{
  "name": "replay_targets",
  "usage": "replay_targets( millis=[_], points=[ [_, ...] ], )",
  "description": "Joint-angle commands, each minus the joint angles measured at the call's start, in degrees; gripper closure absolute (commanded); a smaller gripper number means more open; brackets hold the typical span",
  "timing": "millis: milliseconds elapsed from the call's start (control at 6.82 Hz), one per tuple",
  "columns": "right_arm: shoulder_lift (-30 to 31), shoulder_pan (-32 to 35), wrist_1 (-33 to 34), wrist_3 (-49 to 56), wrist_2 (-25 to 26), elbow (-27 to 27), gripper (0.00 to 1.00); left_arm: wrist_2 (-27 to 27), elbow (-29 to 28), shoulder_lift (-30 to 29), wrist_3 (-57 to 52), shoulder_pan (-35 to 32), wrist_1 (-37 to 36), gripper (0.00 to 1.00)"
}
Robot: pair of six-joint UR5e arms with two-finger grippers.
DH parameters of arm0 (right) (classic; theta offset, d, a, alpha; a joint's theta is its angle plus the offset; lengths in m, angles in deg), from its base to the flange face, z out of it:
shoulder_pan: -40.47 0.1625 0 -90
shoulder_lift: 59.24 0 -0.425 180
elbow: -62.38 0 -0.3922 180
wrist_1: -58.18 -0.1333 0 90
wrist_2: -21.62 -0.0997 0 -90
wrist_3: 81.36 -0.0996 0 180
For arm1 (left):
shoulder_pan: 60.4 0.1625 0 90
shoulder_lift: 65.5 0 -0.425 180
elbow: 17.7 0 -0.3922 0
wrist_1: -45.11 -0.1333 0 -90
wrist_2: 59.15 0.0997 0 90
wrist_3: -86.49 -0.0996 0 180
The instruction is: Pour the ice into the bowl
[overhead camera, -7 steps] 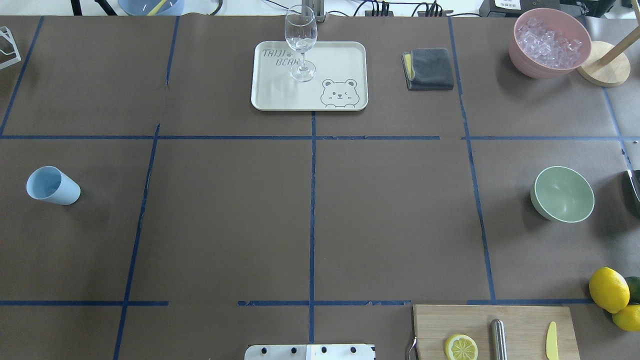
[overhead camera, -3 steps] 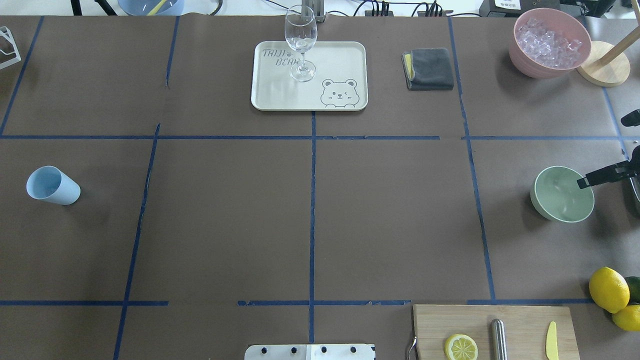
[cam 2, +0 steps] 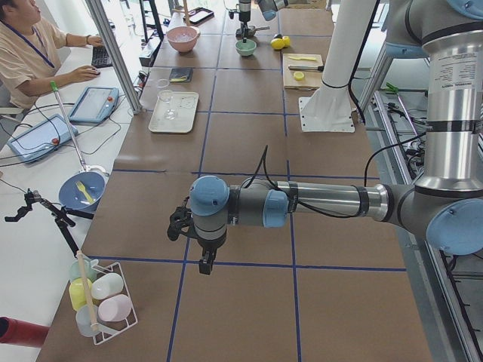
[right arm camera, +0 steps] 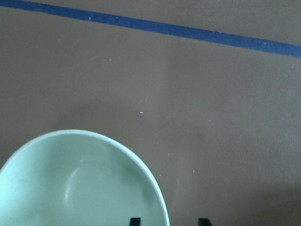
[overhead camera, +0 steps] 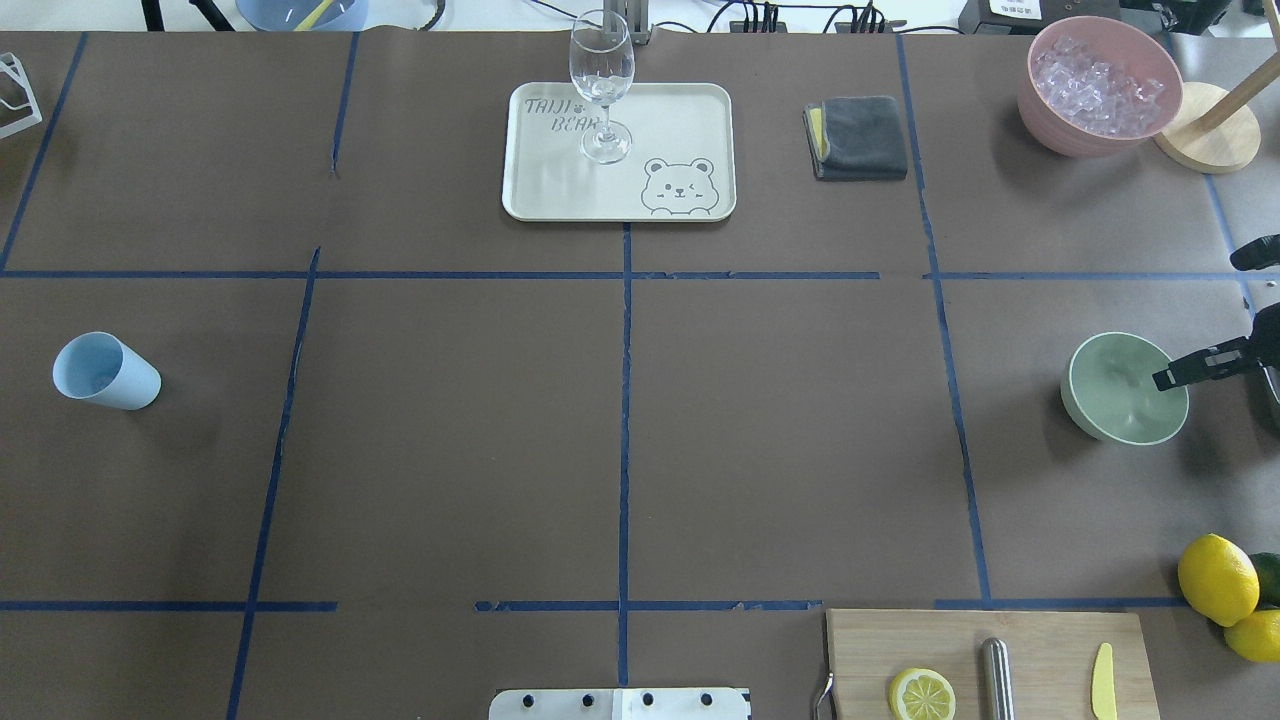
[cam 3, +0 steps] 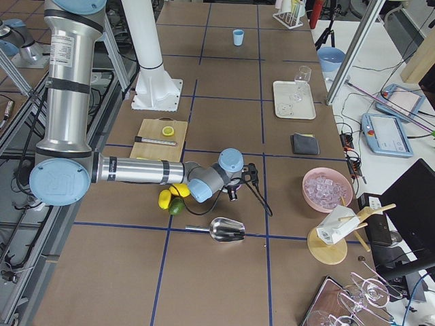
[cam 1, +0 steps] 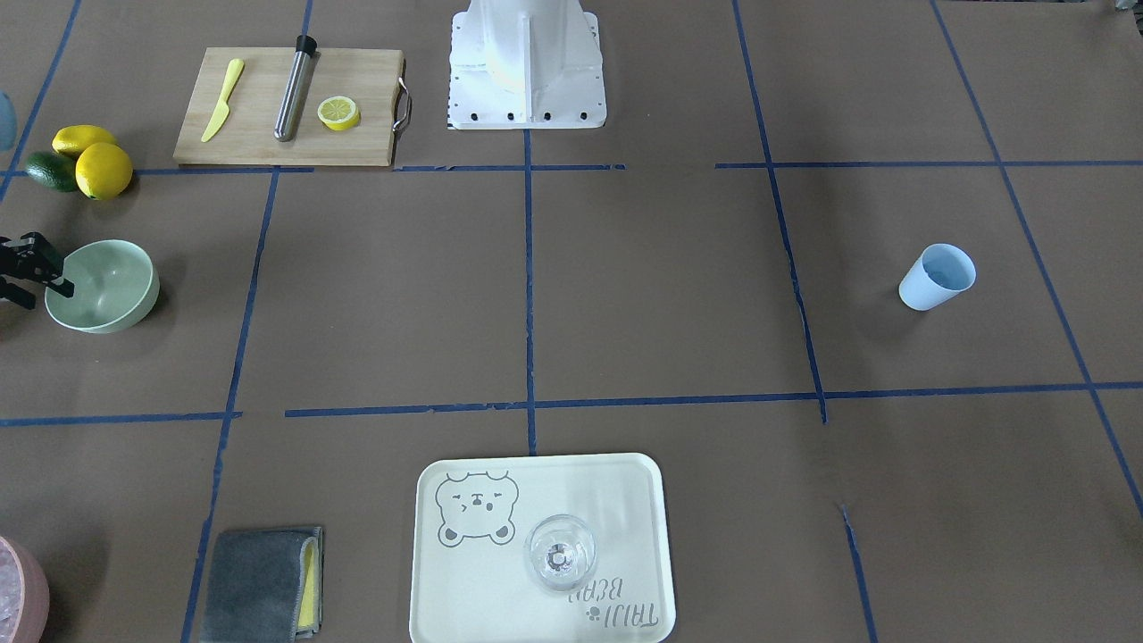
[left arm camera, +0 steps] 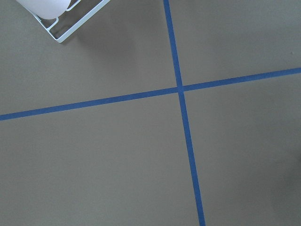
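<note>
straddling the rim of the bowl (right arm camera: 70, 188), my right hand (right arm camera: 168, 221) is released, with its jaws apart. one fingertip (right arm camera: 135, 220) sits over the bowl's pale green inside. the other fingertip (right arm camera: 202, 220) sits outside the wall, over the brown bench (right arm camera: 197, 117). the rim passes between them. i cannot tell whether either fingertip touches it.

in the overhead view the hand enters from the right edge and reaches the bowl's right side. the bowl stands upright on the bench near that edge, with the lemons (overhead camera: 1217, 578) nearer to my base.

the ice (overhead camera: 1098, 85) is heaped in the pink bowl (overhead camera: 1050, 135) at the far right corner of the bench, just beside a round wooden stand (overhead camera: 1210, 140). it is well apart from the bowl and from my right hand.

my left hand (cam 2: 205, 260) hangs above the bench at the opposite end, over a crossing of blue tape (left arm camera: 179, 89) and near a white wire rack (cam 2: 106, 302). i cannot tell whether it is released or clenched.
</note>
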Motion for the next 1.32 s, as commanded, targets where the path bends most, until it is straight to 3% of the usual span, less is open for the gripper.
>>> replay_targets(
  millis=[0,293,586,733,879,1172],
  points=[
    [-0.85,-0.21,0.05,-0.54,-0.51,0.17,1.0,-0.01,-0.01,0.0,0.0,0.3,0.02,0.0],
    [-7.58,-2.13,-0.22,-8.91,-0.69,0.53,1.0,-0.01,-0.01,0.0,0.0,0.65,0.02,0.0],
    [-21.17,-10.27,0.31,-28.56,1.84,0.97,1.0,-0.01,0.08,0.0,0.0,0.92,0.02,0.0],
    [-27.16,-16.32,0.49,-37.28,6.65,0.97,1.0,-0.01,0.08,0.0,0.0,1.01,0.02,0.0],
    [-32.88,-22.82,3.45,-43.89,14.87,0.97,1.0,-0.01,0.08,0.0,0.0,1.18,0.02,0.0],
    [-48.94,-33.56,24.12,-47.45,27.91,0.01,1.0,-0.01,-0.01,0.0,0.0,2.06,0.02,0.0]
  ],
)
